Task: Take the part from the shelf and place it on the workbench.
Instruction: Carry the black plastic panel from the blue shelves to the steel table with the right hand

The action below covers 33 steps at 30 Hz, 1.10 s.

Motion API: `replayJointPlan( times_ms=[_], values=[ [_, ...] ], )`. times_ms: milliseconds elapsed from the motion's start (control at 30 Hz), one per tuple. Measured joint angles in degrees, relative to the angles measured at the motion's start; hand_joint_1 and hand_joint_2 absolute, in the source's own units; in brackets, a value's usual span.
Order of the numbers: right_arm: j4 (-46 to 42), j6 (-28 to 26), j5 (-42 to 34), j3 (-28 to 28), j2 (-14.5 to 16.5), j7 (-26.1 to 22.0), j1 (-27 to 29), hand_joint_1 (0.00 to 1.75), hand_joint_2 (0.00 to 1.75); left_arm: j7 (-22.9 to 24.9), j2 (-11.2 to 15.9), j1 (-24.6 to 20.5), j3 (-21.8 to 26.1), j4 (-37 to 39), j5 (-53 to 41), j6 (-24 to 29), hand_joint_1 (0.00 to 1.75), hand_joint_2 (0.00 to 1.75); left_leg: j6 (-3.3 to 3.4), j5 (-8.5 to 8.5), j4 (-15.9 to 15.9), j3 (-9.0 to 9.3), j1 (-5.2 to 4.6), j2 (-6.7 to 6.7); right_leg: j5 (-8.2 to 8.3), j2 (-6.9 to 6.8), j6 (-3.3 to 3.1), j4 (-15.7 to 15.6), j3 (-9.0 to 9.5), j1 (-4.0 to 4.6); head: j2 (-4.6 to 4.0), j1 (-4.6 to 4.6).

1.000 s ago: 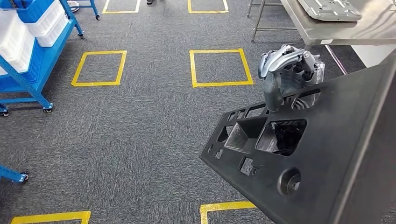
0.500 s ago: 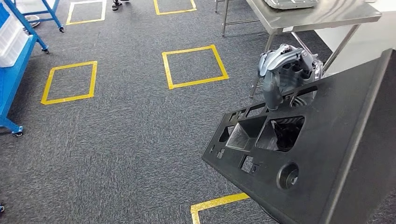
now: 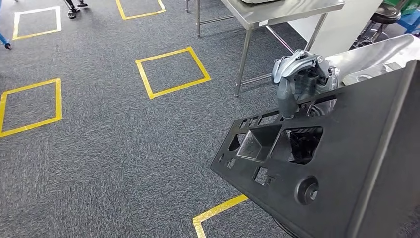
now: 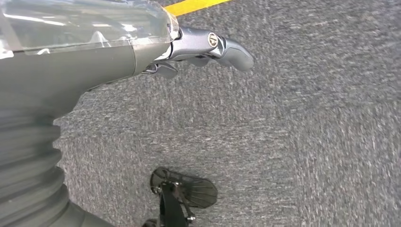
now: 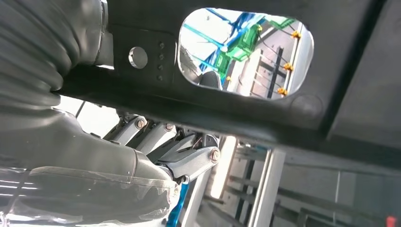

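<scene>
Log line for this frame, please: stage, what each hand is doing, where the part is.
stage: carrying | right robot hand: grips black panel part | left robot hand: holds nothing | steel workbench: ahead, part not yet placed

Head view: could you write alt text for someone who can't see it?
The robot's right hand grips the top edge of a large black part with cutouts, tilted above grey carpet marked with yellow tape squares. A steel workbench stands beyond.

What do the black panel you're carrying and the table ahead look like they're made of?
The black panel looks like moulded plastic: matte, even black, with formed pockets and cutouts, though coated metal cannot be ruled out. The right hand grips its upper edge. The table looks like stainless steel: a bright brushed top on bare silver legs.
</scene>
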Motion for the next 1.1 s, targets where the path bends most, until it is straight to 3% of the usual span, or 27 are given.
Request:
replayJointPlan(
  times_ms=[67,100,200,267,333,367,400,433,500,567,633,700,767,833,900,933,967,1000,1033,1100],
  values=[
    [-0.11,0.17,0.01,0.04,0.02,-0.05,-0.02,1.75,1.75,0.05,-0.05,-0.02,-0.01,-0.01,0.00,-0.01,0.00,1.75,-0.56,-0.44,0.16,0.31,-0.28,1.04,2.10,-2.19,-0.38,-6.76,3.63,0.46,0.00,0.00],
    [-0.17,0.18,0.02,0.05,0.05,-0.09,0.00,1.75,1.75,-0.04,-0.07,-0.05,-0.03,-0.01,0.00,-0.07,0.00,1.75,-0.88,-0.64,0.20,0.47,-0.42,1.55,2.26,-2.68,-0.66,-8.20,4.36,0.72,0.00,0.00],
    [-0.26,0.15,0.19,0.07,-0.01,-0.33,0.16,1.75,1.75,-0.77,-0.09,-0.36,-0.22,-0.01,0.00,-0.60,0.00,1.75,-1.87,-1.23,0.29,0.99,-0.36,2.63,2.23,-1.01,-1.58,-8.82,4.51,0.88,0.00,0.00],
    [-0.30,0.14,0.32,0.08,-0.07,-0.64,0.13,1.75,1.75,-0.93,-0.11,-0.52,-0.39,-0.01,-0.13,-0.84,0.00,1.75,-2.37,-3.13,3.00,0.01,-0.10,0.57,2.46,0.16,-2.26,-9.21,4.78,0.59,0.00,-0.01],
    [-0.24,0.19,0.38,0.17,-0.08,-0.83,0.17,1.75,1.75,-0.66,-0.11,-0.37,-0.51,-0.01,-0.35,-0.75,0.00,1.75,-2.60,-6.57,10.03,-3.39,0.02,-2.03,2.52,1.38,-2.69,-9.27,4.88,0.56,0.00,-0.01],
    [-0.20,0.22,0.39,0.24,-0.08,-0.86,0.24,1.75,1.75,-0.49,-0.12,-0.23,-0.55,-0.01,-0.42,-0.68,0.00,1.75,-2.66,-7.86,13.78,-5.35,0.03,-2.54,2.52,2.11,-2.77,-9.24,4.87,0.61,0.00,0.00],
    [-0.16,0.25,0.40,0.30,-0.09,-0.87,0.30,1.75,1.75,-0.36,-0.15,-0.11,-0.57,-0.01,-0.44,-0.62,0.00,1.75,-2.70,-8.27,16.37,-6.90,0.04,-2.81,2.51,2.97,-2.80,-9.19,4.88,0.65,0.00,0.00],
    [-0.14,0.26,0.40,0.34,-0.09,-0.86,0.31,1.75,1.75,-0.27,-0.17,-0.06,-0.59,-0.01,-0.44,-0.58,0.00,1.75,-2.70,-7.57,16.94,-7.55,0.07,-2.97,2.48,3.81,-2.78,-9.10,4.90,0.67,0.00,0.00],
    [-0.13,0.26,0.40,0.38,-0.08,-0.79,0.25,1.75,1.75,-0.22,-0.22,-0.14,-0.62,-0.01,-0.44,-0.56,0.00,1.75,-2.60,-3.33,11.33,-5.65,0.23,-3.75,2.33,5.39,-2.57,-8.79,4.99,0.60,0.00,0.00],
    [-0.09,0.19,0.40,0.40,-0.07,-0.62,0.14,1.75,1.75,-0.22,-0.23,-0.18,-0.65,-0.01,-0.45,-0.57,0.00,1.75,-2.32,-0.33,4.21,-2.73,0.53,-6.54,2.11,6.78,-2.09,-8.29,4.81,0.58,0.00,0.00],
    [0.00,0.10,0.44,0.43,-0.07,-0.36,0.08,1.75,1.75,-0.21,-0.25,-0.21,-0.68,-0.01,-0.54,-0.58,0.00,1.75,-1.82,0.02,1.80,-1.71,0.56,-8.10,2.21,8.05,-1.37,-8.09,4.32,0.43,0.00,0.00],
    [0.06,0.07,0.51,0.46,-0.08,-0.20,0.11,1.75,1.75,-0.21,-0.28,-0.39,-0.70,-0.01,-0.60,-0.58,0.00,1.75,-1.07,0.32,1.48,-1.60,0.45,-6.95,2.43,8.59,-0.60,-8.21,3.99,0.25,0.00,0.00],
    [0.09,0.04,0.56,0.47,-0.11,-0.18,0.00,1.75,1.75,-0.25,-0.33,-0.55,-0.73,-0.01,-0.57,-0.58,0.00,1.75,-0.20,0.67,0.92,-1.38,0.51,-5.65,1.28,6.00,-0.11,-6.62,3.18,0.40,0.00,0.01],
    [0.18,0.01,0.58,0.54,-0.13,-0.18,-0.12,1.75,1.75,-0.26,-0.37,-0.40,-0.81,-0.01,-0.57,-0.60,0.00,1.75,0.35,0.75,0.63,-1.28,0.42,-4.20,-2.09,2.66,0.13,-0.42,0.25,0.51,0.00,0.01],
    [0.30,-0.04,0.58,0.61,-0.14,-0.18,0.04,1.75,1.75,-0.25,-0.37,-0.20,-0.98,-0.01,-0.57,-0.65,0.00,1.75,0.48,0.67,0.65,-1.32,0.29,-2.68,-5.00,1.75,0.32,6.98,-3.32,0.40,0.00,0.00],
    [0.34,-0.07,0.58,0.63,-0.19,-0.18,0.16,1.75,1.75,-0.24,-0.37,-0.18,-1.06,-0.01,-0.57,-0.68,0.00,1.75,0.49,0.62,0.66,-1.32,0.27,-1.93,-5.18,1.64,0.39,8.59,-4.07,0.33,0.00,0.00],
    [0.35,-0.10,0.58,0.63,-0.23,-0.19,0.24,1.75,1.75,-0.24,-0.38,-0.21,-1.13,-0.01,-0.57,-0.68,0.00,1.75,0.45,0.58,0.67,-1.30,0.26,-1.29,-4.33,1.52,0.40,7.88,-3.66,0.28,0.00,0.00],
    [0.35,-0.13,0.58,0.63,-0.27,-0.21,0.27,1.75,1.75,-0.23,-0.39,-0.26,-1.20,-0.01,-0.58,-0.68,0.00,1.75,0.36,0.50,0.68,-1.20,0.24,-0.61,-2.65,1.16,0.33,4.89,-2.02,0.26,0.00,0.00],
    [0.34,-0.14,0.58,0.63,-0.30,-0.24,0.23,1.75,1.75,-0.23,-0.40,-0.30,-1.30,-0.01,-0.58,-0.68,0.00,1.75,0.22,0.39,0.70,-1.03,0.19,0.01,-0.78,-0.03,0.13,0.49,0.45,0.35,0.00,0.00],
    [0.34,-0.15,0.57,0.64,-0.31,-0.31,0.08,1.75,1.75,-0.22,-0.43,-0.33,-1.53,-0.01,-0.58,-0.66,0.00,1.75,-0.27,0.07,0.81,-0.73,-0.13,1.17,1.49,-2.35,-0.42,-6.83,4.43,0.86,0.00,0.00]
  ],
)
